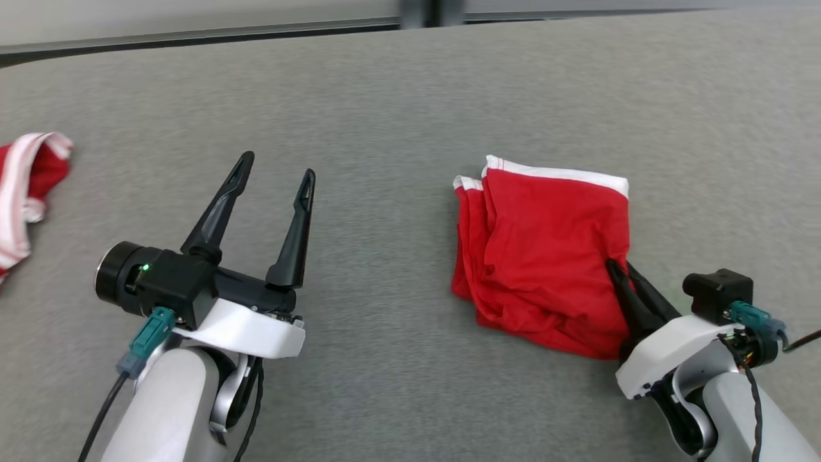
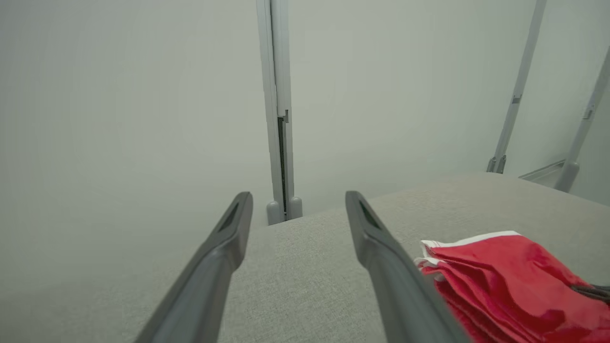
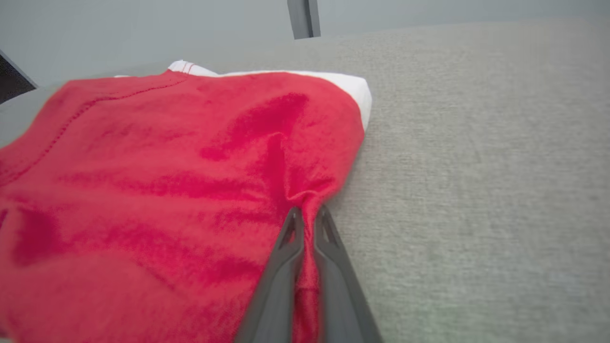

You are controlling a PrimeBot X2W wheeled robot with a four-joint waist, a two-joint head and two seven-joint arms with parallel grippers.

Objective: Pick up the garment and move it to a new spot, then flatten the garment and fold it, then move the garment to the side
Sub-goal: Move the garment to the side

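The garment [image 1: 542, 250] is red with white trim, folded into a rough rectangle right of the table's middle; the left wrist view catches it [image 2: 505, 281] low on the right, and it spreads across the right wrist view [image 3: 167, 190]. My right gripper [image 1: 619, 269] is shut on a pinch of cloth at the garment's right edge, with red fabric squeezed between the fingers [image 3: 307, 221]. My left gripper [image 1: 276, 170] stands open over bare table well to the garment's left, its fingers [image 2: 228, 233] holding nothing.
A second red and white striped cloth [image 1: 25, 192] lies at the table's left edge. The grey fabric tabletop [image 1: 397, 115] stretches back to a far edge with a vertical post [image 2: 279, 109] behind it.
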